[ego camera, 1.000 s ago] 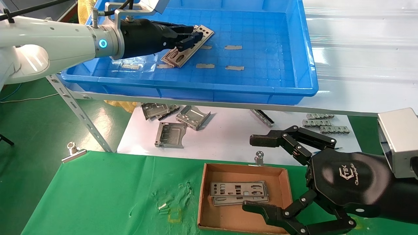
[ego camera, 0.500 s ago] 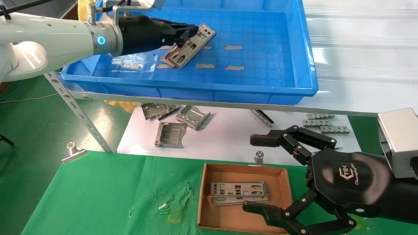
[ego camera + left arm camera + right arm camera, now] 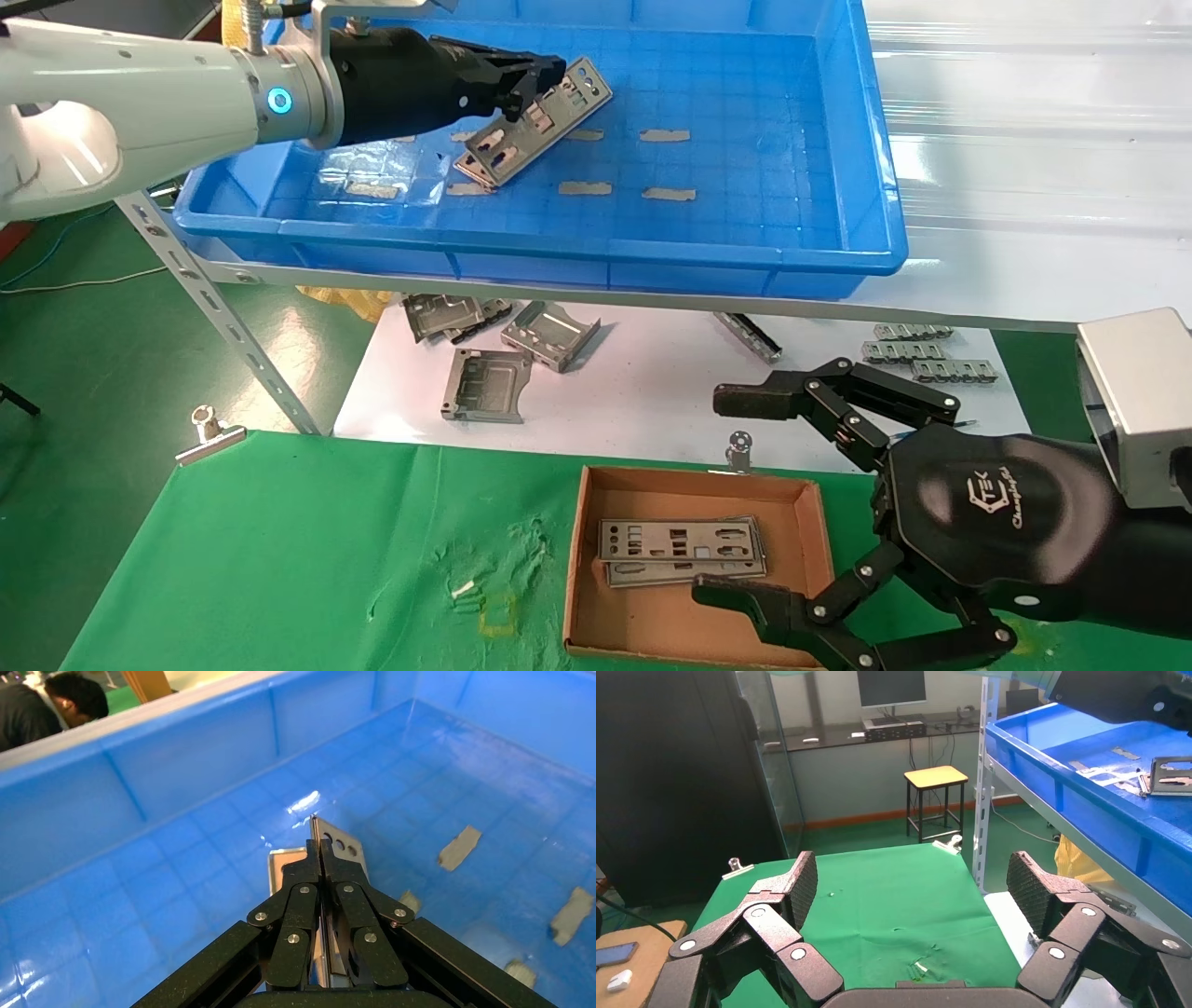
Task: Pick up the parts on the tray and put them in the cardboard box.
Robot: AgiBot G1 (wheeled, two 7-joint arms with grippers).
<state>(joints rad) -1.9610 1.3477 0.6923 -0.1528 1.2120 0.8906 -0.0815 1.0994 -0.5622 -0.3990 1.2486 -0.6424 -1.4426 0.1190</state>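
My left gripper is shut on the edge of a silver-grey punched plate and holds it tilted above the floor of the blue tray. In the left wrist view the jaws pinch this plate. Another plate lies under it on the tray floor, with its edge showing in the head view. The cardboard box sits on the green cloth and holds stacked plates. My right gripper hangs open and empty beside the box, over the green cloth.
Grey tape strips stick to the tray floor. Boxy grey brackets and toothed strips lie on the white sheet below the tray shelf. A slanted metal shelf strut and a binder clip stand at the left.
My left gripper has shut on the plate. The right arm has not moved.
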